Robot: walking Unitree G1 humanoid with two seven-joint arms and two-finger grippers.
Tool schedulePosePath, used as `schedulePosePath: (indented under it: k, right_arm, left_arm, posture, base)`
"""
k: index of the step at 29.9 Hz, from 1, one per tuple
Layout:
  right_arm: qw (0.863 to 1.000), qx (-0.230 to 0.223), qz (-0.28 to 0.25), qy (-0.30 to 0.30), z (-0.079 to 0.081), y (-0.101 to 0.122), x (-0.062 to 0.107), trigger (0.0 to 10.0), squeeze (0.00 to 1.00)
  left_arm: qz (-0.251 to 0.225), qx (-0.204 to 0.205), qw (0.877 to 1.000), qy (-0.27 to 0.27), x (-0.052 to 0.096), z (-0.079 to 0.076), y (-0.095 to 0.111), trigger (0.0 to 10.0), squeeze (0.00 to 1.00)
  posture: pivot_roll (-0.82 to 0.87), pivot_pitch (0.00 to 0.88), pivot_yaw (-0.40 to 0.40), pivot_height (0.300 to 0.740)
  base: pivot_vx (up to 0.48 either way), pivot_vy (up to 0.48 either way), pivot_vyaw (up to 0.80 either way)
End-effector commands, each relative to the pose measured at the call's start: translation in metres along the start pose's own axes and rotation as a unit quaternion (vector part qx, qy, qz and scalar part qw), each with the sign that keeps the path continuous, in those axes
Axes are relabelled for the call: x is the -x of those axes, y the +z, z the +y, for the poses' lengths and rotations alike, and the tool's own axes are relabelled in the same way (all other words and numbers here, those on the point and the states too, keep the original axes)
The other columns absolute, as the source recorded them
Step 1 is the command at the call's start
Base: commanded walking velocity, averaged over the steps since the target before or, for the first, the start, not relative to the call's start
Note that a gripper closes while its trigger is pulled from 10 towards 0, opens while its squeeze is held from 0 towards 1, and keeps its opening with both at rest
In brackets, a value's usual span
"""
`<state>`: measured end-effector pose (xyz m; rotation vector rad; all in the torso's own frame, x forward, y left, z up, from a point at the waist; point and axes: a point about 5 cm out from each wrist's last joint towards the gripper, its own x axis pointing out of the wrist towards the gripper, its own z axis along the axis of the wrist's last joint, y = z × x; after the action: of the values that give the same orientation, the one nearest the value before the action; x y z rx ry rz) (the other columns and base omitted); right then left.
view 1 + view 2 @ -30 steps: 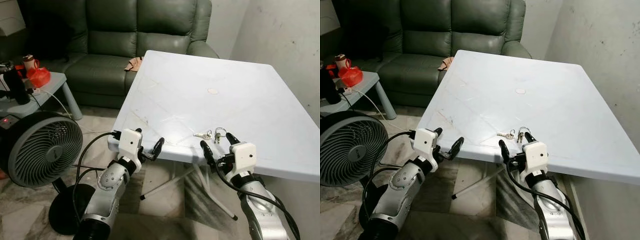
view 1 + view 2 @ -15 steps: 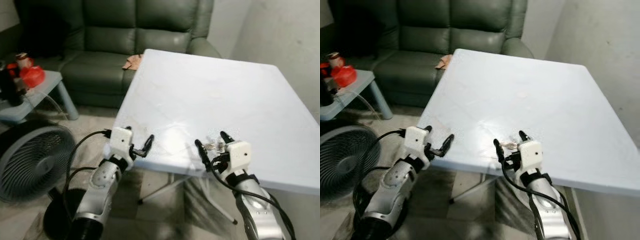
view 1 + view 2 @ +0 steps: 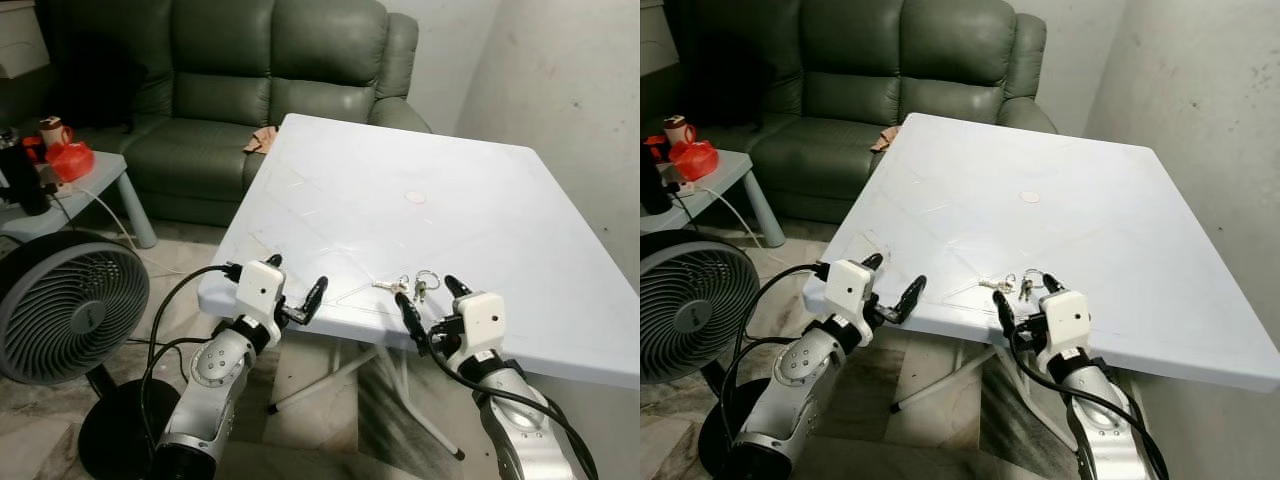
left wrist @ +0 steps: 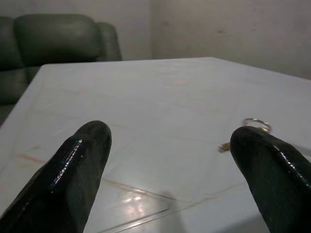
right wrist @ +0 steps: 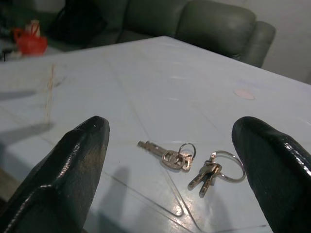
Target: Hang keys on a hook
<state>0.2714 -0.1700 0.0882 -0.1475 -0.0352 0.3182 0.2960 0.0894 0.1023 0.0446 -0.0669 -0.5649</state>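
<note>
Right gripper spread wide, empty, just short of keys lying flat near table edge. Could easily shove them along or pinch only one ring. Left gripper open too. No hook visible.

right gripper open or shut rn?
Open. The right gripper has its fingers spread wide, with the keys lying on the table between them, ungrasped.
</note>
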Motion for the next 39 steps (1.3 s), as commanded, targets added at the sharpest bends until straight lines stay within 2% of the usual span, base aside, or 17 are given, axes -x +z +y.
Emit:
schedulePosePath:
  k: [1, 10, 15, 19, 28, 39]
  right_arm:
    - [1.0, 0.021, 0.005, 0.005, -0.004, 0.004, -0.005, 10.0, 0.0]
    - [0.999, 0.016, 0.028, -0.005, -0.006, 0.004, -0.013, 10.0, 0.0]
    - [0.999, 0.022, 0.043, -0.012, 0.0, 0.004, -0.023, 10.0, 0.0]
    - [0.996, 0.034, 0.074, -0.028, 0.007, 0.002, -0.036, 10.0, 0.0]
    - [0.993, -0.014, 0.096, -0.062, 0.017, 0.006, -0.054, 10.0, 0.0]
    - [0.989, -0.047, 0.097, -0.104, 0.016, 0.015, -0.068, 10.0, 0.0]
  left_arm:
    - [-0.01, -0.011, 1.0, -0.014, -0.001, -0.005, 0.005, 10.0, 0.0]
    - [-0.008, -0.009, 1.0, -0.02, 0.0, -0.007, 0.005, 10.0, 0.0]
    - [-0.007, -0.016, 0.999, -0.048, 0.002, -0.012, 0.005, 10.0, 0.0]
    - [-0.002, -0.027, 0.997, -0.078, 0.006, -0.022, 0.002, 10.0, 0.0]
    - [-0.002, -0.021, 0.994, -0.104, 0.008, -0.032, 0.002, 10.0, 0.0]
    - [-0.004, -0.021, 0.992, -0.121, 0.012, -0.038, 0.005, 10.0, 0.0]
  posture:
    - [-0.07, 0.02, -0.062, 0.74]
    - [-0.07, 0.021, -0.065, 0.74]
    - [-0.06, 0.023, -0.067, 0.74]
    - [-0.06, 0.023, -0.067, 0.74]
    - [-0.05, 0.028, -0.074, 0.74]
    - [-0.04, 0.029, -0.077, 0.74]
  base:
    - [0.0, 0.0, 0.0]
    - [0.0, 0.0, 0.0]
    - [0.0, 0.0, 0.0]
    - [0.0, 0.0, 0.0]
    - [0.0, 0.0, 0.0]
    - [0.0, 0.0, 0.0]
